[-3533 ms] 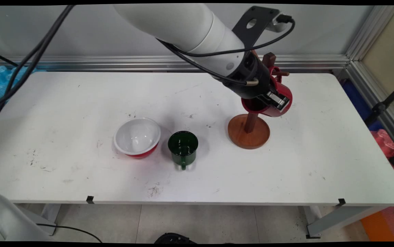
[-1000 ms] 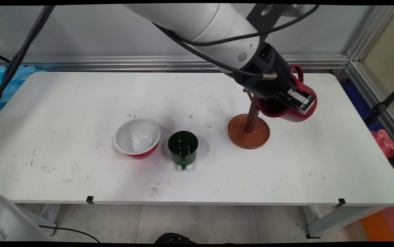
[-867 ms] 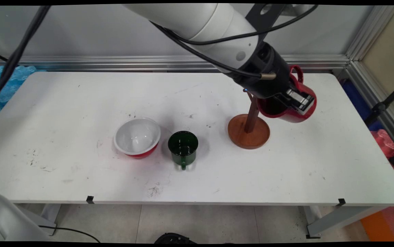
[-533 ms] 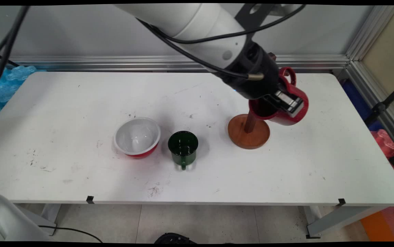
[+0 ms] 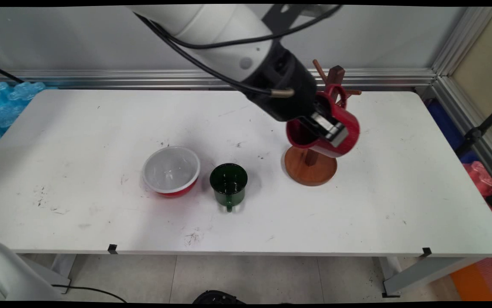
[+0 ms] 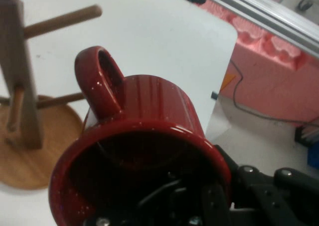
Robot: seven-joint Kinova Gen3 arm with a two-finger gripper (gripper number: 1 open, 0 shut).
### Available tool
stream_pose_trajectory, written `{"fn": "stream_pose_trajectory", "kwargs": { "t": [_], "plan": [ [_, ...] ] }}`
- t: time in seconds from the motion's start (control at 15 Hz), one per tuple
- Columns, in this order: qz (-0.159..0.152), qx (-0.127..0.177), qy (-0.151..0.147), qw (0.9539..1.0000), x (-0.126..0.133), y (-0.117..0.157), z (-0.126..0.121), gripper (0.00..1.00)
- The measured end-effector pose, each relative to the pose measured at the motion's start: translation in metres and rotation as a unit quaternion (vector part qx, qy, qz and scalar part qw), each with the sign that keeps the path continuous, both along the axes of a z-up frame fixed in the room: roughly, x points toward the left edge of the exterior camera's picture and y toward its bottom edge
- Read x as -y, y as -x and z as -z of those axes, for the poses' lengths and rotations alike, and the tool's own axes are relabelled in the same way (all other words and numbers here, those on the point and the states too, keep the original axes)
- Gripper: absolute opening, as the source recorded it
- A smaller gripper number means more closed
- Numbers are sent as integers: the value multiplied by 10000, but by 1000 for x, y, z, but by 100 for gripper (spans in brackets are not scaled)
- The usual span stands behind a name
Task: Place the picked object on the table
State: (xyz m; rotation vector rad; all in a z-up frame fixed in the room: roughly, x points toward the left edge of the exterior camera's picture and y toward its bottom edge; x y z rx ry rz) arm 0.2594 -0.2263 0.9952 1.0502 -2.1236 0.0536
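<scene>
One pincer: the pincer point(image 5: 329, 128) is clamped on the wall of a red mug point(image 5: 343, 128), one finger inside the rim.
Mug position: lifted off the surface point(image 5: 79, 128), tilted, mouth toward the camera, handle uppermost.
Key relation: the handle sits just beside the pegs of a wooden mug stand point(image 5: 311, 164).
Containers: green mug point(image 5: 228, 185) upright, apparently empty; white-lined red bowl point(image 5: 171, 171) beside it, likewise.

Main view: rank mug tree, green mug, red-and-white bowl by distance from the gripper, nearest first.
The gripper is shut on the red mug, one finger inside its rim.
1. Wooden mug tree, right behind and below the held mug.
2. Green mug, to picture left, mid-table.
3. Red-and-white bowl, farther left, beside the green mug.
</scene>
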Motion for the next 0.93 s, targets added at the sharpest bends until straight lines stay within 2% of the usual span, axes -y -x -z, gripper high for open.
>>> {"fn": "stream_pose_trajectory", "kwargs": {
  "t": [0.4,0.93],
  "plan": [
    [86,416,-7,9991,-2,-38,-8,0],
    [142,1067,-90,9941,0,-89,-21,0]
  ]
}}
